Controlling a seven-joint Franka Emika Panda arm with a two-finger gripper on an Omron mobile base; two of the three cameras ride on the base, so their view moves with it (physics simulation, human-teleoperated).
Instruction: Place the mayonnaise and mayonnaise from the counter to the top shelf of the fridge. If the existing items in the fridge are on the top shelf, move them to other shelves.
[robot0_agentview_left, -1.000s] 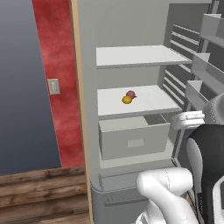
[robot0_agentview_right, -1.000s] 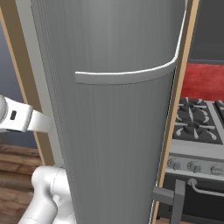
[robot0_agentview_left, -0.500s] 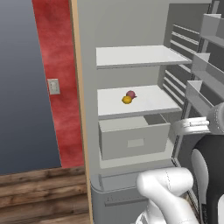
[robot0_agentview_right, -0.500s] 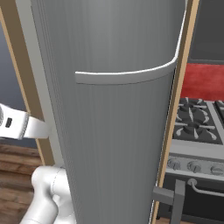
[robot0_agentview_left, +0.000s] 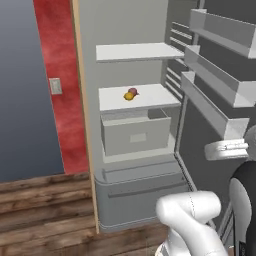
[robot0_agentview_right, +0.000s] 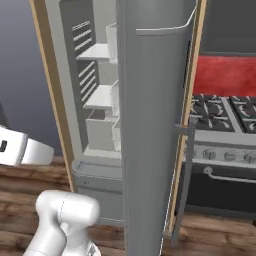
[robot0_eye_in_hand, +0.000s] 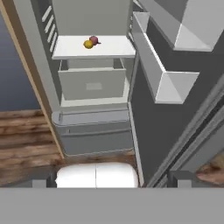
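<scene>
Nearest the base, brown wooden floor planks (robot0_agentview_left: 45, 210) run up to the foot of the tall pale grey fridge (robot0_agentview_left: 135, 192), whose door stands open. In the hand view the two dark fingertips of the pincer (robot0_eye_in_hand: 114, 179) rise at the bottom, set wide apart with nothing between them, so the pincer is open.

The open grey fridge door (robot0_agentview_right: 150, 125) swings out on the right of the left base view, with pale grey door racks (robot0_agentview_left: 212, 107) stepped along its inner face. Inside the fridge, a pale grey box drawer (robot0_agentview_left: 136, 132) sits under the middle flat shelf (robot0_agentview_left: 160, 97).

On that middle shelf, toward its back edge, a small orange-yellow round fruit (robot0_agentview_left: 128, 96) lies touching a small dark red round fruit (robot0_agentview_left: 133, 92) just behind it. Above them the top thin pale grey shelf (robot0_agentview_left: 137, 51) is bare.

Beyond the door, in the right base view, a black stove with grey knobs (robot0_agentview_right: 225, 130) stands against a red wall panel (robot0_agentview_right: 225, 75).
</scene>
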